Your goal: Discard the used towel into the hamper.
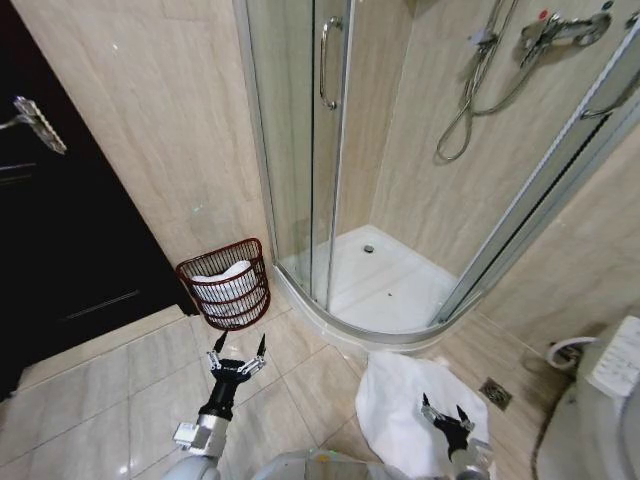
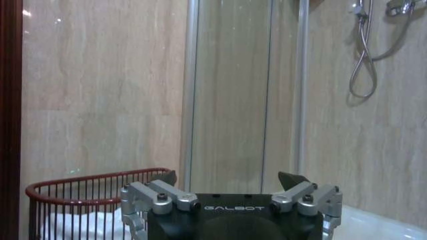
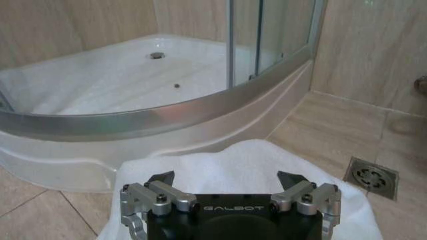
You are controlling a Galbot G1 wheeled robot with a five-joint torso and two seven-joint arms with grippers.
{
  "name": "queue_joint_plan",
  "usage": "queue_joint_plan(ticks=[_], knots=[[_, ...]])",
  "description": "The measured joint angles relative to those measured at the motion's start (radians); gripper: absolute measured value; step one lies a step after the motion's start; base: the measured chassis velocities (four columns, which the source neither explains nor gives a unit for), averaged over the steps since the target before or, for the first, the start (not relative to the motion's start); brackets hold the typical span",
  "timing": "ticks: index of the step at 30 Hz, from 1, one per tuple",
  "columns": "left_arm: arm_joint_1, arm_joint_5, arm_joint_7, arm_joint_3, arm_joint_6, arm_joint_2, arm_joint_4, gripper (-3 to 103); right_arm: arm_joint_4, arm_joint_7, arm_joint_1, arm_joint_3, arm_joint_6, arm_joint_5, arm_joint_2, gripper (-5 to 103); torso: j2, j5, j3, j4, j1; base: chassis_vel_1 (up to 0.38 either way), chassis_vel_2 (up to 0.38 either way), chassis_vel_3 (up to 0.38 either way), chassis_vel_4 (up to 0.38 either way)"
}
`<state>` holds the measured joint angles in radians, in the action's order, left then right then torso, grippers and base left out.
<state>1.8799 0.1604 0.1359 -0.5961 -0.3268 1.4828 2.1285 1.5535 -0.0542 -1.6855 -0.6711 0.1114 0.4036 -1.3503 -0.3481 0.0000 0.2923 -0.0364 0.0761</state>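
Observation:
A white towel (image 1: 400, 400) lies crumpled on the tiled floor in front of the shower base, seen close up in the right wrist view as towel (image 3: 247, 160). My right gripper (image 1: 444, 413) hovers open just above it, gripper (image 3: 227, 178). The hamper (image 1: 228, 285), a dark reddish-brown wire basket, stands against the wall left of the shower door and holds white cloth. My left gripper (image 1: 239, 346) hangs open a short way in front of the hamper (image 2: 80, 192), gripper (image 2: 227, 178).
A curved glass shower enclosure (image 1: 330, 150) with a raised white base (image 1: 390, 290) takes up the middle. A dark door (image 1: 60, 230) is at the left, a toilet (image 1: 610, 400) at the right, and a floor drain (image 1: 495, 393) beside the towel.

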Motion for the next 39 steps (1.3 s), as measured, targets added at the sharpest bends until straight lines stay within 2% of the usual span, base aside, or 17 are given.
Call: queue_joint_plan(ticks=[31,39], knots=[[0.006,0.002,0.006,-0.006,-0.021,-0.007,-0.006,100,-0.028,-0.004,0.014,-0.008,0.009,-0.007,-0.006,100,0.128,0.0000,-0.088,0.0001,-0.041,0.000,0.000,0.000,0.000],[0.007,0.002,0.002,-0.005,-0.043,-0.002,-0.009,100,-0.081,0.013,0.069,-0.014,-0.027,0.013,0.009,100,0.153,0.0000,-0.107,0.0000,-0.046,0.000,0.000,0.000,0.000]])
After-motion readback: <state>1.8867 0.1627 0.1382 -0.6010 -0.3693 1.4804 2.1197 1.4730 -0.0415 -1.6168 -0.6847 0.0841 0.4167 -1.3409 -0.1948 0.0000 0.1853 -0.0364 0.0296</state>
